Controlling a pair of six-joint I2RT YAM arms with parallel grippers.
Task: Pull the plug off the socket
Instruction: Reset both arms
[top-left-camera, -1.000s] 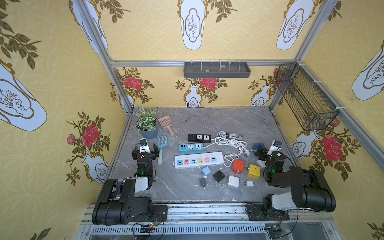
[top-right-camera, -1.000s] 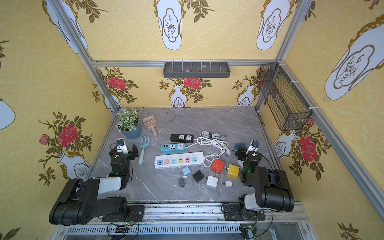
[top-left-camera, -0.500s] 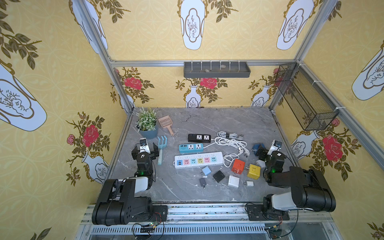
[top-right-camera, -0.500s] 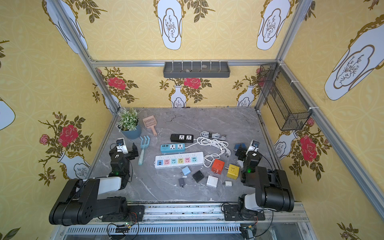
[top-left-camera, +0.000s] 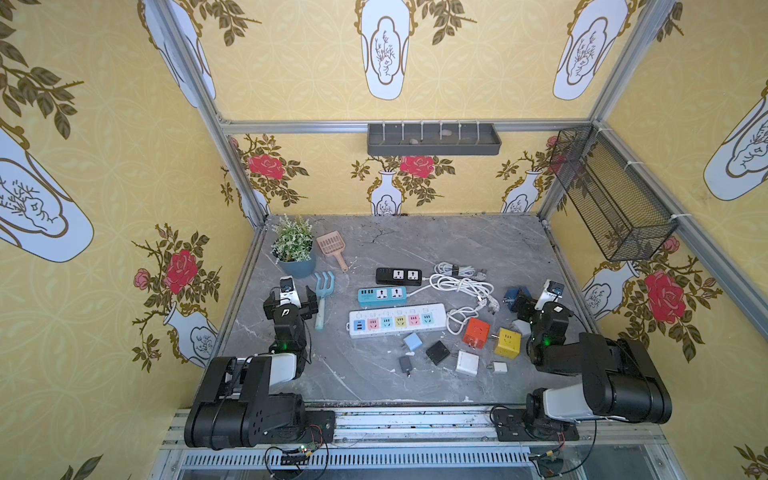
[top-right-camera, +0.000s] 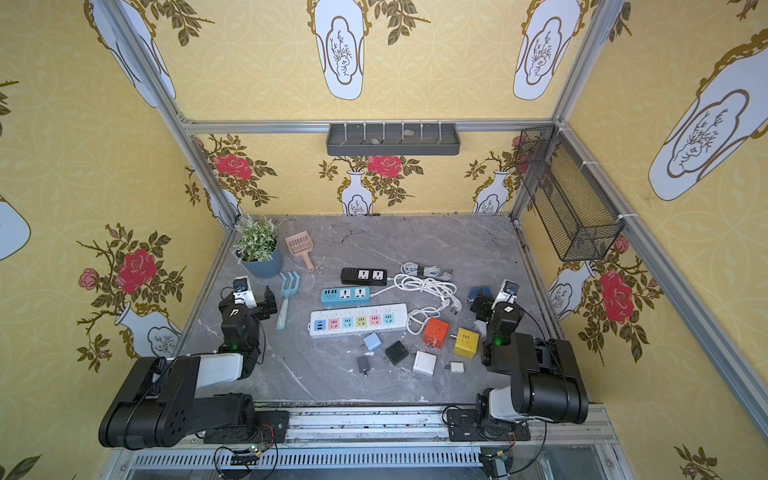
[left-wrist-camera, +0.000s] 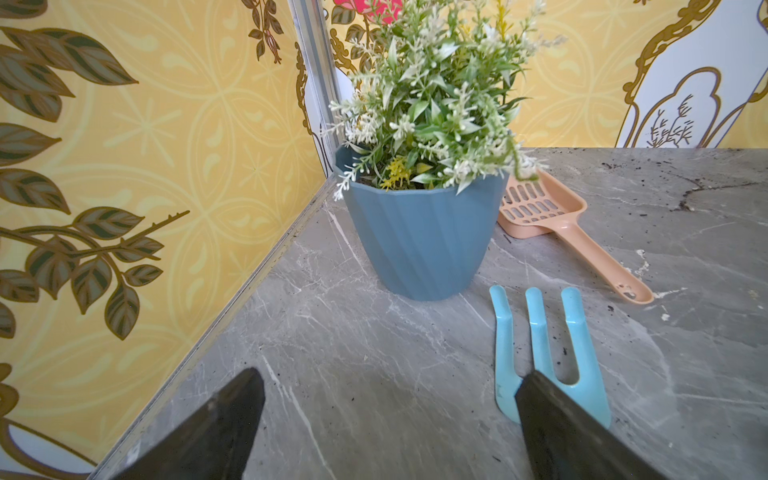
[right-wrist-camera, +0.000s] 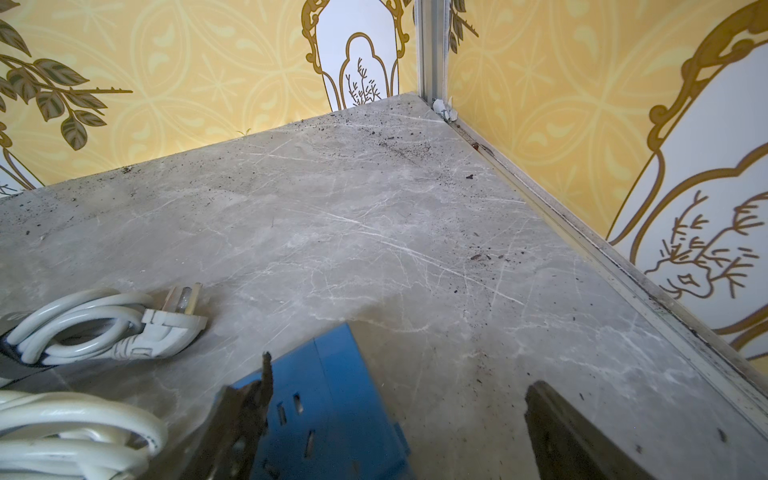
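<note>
On the tabletop (top-left-camera: 457, 241), three power strips (top-left-camera: 398, 276) (top-left-camera: 382, 295) (top-left-camera: 397, 321), one rake (top-left-camera: 323, 299), one scoop (top-left-camera: 331, 245)

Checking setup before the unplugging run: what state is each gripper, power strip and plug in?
left gripper, open, empty
right gripper, open, empty
white power strip, nothing plugged in
blue power strip, nothing plugged in
black power strip, nothing plugged in
blue cube socket, slots empty
white plug, lying unplugged

I see yellow wallpaper (top-left-camera: 291, 75) w/ roses & white vases on all sides, alu frame rail (top-left-camera: 407, 126) across the back. Grey marble-look surface (top-left-camera: 415, 237), dark specks along the far edge. Grey compartment rack (top-left-camera: 432, 146) on the wall at 12 o'clock; black wire basket (top-left-camera: 615, 208) at 2 o'clock. Light is even, soft.
</note>
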